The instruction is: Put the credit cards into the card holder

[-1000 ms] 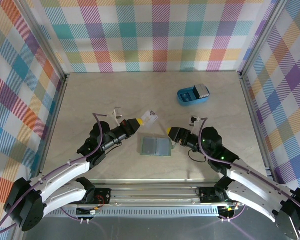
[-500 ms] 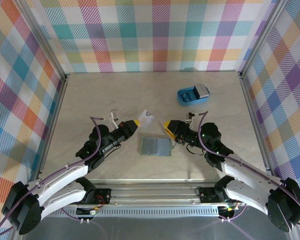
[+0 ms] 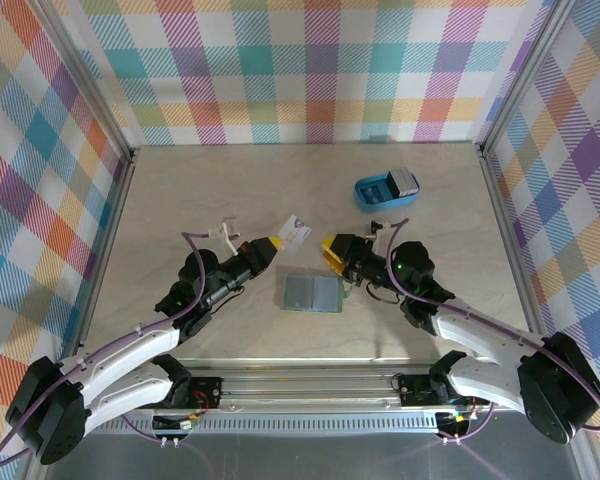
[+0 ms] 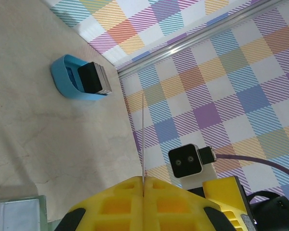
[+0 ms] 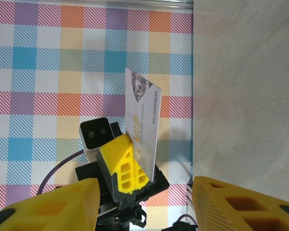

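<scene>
Mid-frame, left end effector (image 3: 270,246) is pinching a credit card (image 3: 296,230); right end effector (image 3: 330,247) is gaping empty; card holder (image 3: 311,292) is seemingly awaiting every card.

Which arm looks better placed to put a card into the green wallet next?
Left: the left gripper pinches a white card near the wallet; the right gripper stands open, empty.

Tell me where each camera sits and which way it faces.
Top external: above and behind, facing down at the table, wallet and tray; left arm and right arm show.
Left wrist: on the left arm, facing the tray and right arm; its shut left fingers pinch the card, edge-on.
Right wrist: on the right arm, facing the left arm; its open right fingers frame the view.
Shared: the wrist views face each other, both seeing the card.
</scene>
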`<state>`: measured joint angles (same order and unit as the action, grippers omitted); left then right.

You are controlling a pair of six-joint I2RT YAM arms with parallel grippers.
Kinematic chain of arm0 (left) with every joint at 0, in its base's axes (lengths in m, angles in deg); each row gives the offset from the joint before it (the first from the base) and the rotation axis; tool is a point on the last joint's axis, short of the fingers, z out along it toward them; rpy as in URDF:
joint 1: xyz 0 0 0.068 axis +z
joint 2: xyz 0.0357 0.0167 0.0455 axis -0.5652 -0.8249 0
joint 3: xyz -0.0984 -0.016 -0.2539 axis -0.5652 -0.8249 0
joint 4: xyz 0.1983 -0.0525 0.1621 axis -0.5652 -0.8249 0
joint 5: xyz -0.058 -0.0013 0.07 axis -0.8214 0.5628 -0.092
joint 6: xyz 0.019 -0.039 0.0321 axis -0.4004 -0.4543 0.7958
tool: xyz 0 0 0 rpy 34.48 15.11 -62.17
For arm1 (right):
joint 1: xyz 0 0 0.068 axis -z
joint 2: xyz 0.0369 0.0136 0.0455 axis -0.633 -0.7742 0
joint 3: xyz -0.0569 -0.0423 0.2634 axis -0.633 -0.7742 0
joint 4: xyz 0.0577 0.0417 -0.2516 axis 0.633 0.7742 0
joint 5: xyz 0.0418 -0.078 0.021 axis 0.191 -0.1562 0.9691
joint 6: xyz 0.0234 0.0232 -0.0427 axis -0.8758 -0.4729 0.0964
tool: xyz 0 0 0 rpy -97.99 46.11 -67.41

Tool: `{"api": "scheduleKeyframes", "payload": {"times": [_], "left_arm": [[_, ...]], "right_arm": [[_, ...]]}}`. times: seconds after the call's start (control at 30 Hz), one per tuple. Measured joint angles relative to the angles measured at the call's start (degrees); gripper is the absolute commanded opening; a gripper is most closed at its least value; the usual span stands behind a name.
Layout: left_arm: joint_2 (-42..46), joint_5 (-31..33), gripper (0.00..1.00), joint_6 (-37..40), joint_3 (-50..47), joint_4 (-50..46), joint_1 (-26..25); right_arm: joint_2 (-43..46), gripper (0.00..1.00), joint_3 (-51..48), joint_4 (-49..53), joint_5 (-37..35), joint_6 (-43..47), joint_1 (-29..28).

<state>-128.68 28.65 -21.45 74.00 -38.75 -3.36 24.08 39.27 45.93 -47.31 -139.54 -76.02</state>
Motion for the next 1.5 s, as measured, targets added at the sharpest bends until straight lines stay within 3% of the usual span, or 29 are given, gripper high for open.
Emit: {"api": "scheduleKeyframes", "payload": {"times": [0.5, 0.93, 1.07, 1.1, 1.17, 1.23, 1.27, 1.37, 1.5], "left_arm": [[-0.02, -4.28, 0.00, -1.77, -1.16, 1.33, -0.02], [-2.51, -6.91, 0.00, -3.43, 0.11, 2.93, -0.02], [-2.78, -7.15, 0.00, -3.54, 0.33, 3.15, -0.04], [-2.78, -7.13, 0.05, -3.65, 0.33, 3.26, -0.04], [-2.75, -7.08, 0.27, -3.69, 0.33, 3.80, -0.04], [-2.75, -6.62, 0.53, -3.98, 0.33, 3.72, -0.09], [-2.49, -6.12, 0.58, -4.20, 0.31, 3.45, -0.09], [0.74, -2.67, 0.65, -4.61, -1.33, 2.08, -0.09], [6.45, -1.92, 0.63, -4.26, -2.67, -2.40, 1.64]], "right_arm": [[-9.22, 0.42, 2.03, -8.24, 2.19, -0.87, -0.85], [-10.34, 0.30, 2.73, -11.15, 2.45, -0.39, -2.25], [-10.38, 0.16, 2.73, -11.41, 2.45, -0.11, -2.25], [-10.43, 0.12, 2.73, -11.50, 2.36, -0.07, -2.25], [-10.45, 0.00, 2.71, -11.76, 2.05, 0.39, -2.25], [-10.38, 0.00, 2.71, -12.55, 1.62, 0.42, -2.29], [-10.32, 0.00, 2.67, -12.68, 1.33, 0.70, -2.29], [-9.20, 0.00, 2.47, -10.97, 1.07, 2.12, -1.77], [-5.14, 0.00, 2.62, -3.13, 4.39, 6.64, 0.39]]}}
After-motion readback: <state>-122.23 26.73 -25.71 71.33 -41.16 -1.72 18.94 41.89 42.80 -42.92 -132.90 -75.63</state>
